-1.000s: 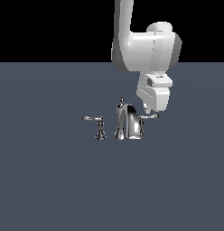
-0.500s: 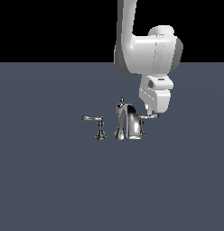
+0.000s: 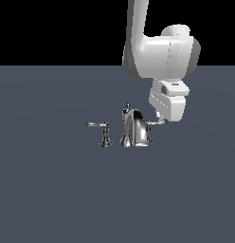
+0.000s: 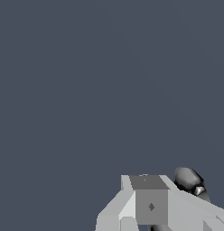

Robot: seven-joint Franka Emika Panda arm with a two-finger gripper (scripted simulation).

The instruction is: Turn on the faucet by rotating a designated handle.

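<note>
Low beside the small shiny chrome faucet [image 3: 135,129], white hand [image 3: 163,119] at the slim chrome lever handle's [image 3: 157,123] upturned tip; finger spread impossible to tell.

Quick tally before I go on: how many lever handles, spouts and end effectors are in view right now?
Lever handles: 2, the handle at the end effector and the other lever on its flared pedestal
Spouts: 1, the faucet spout
End effectors: 1, the end effector
Total: 4
</note>
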